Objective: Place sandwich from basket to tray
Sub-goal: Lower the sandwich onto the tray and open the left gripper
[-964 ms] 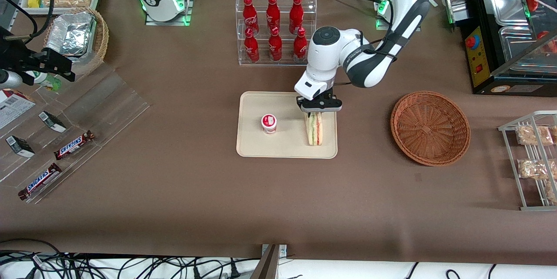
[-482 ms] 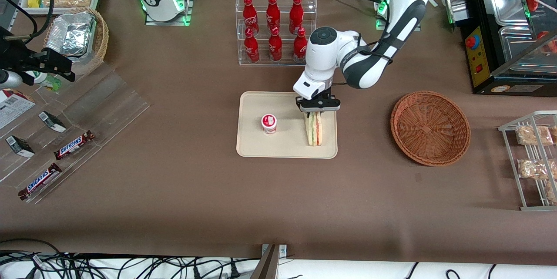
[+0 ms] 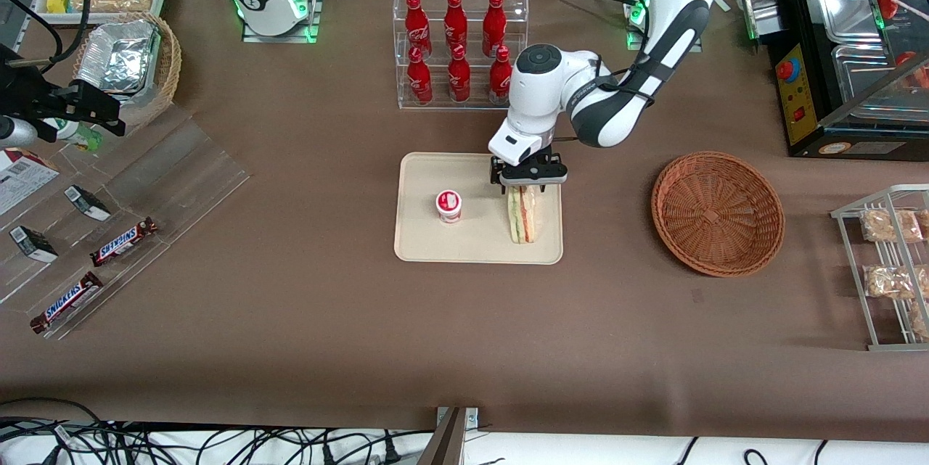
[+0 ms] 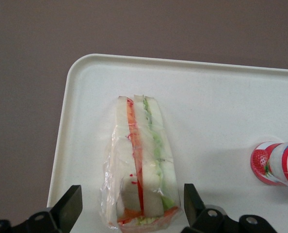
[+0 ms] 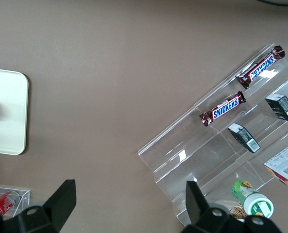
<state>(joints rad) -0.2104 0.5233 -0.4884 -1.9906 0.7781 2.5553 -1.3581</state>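
left arm: bent, reaching down | pincer [image 3: 528, 188]: fingers [image 4: 69, 206] spread apart

White arm, black gripper [image 3: 528, 183]

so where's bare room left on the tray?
Bare tray strip nearest the camera, and the gap between cup and sandwich. Crowded at the sandwich's end, where the gripper hovers with jaws open astride it. The basket is empty.

The sandwich [image 4: 140, 165] is in clear, crinkled, glossy wrap on the smooth, matt cream tray [image 3: 421, 233]. The basket [image 3: 717, 212] is rough woven wicker. The gripper [image 3: 528, 179] above the sandwich, fingers spread, looks like black plastic.
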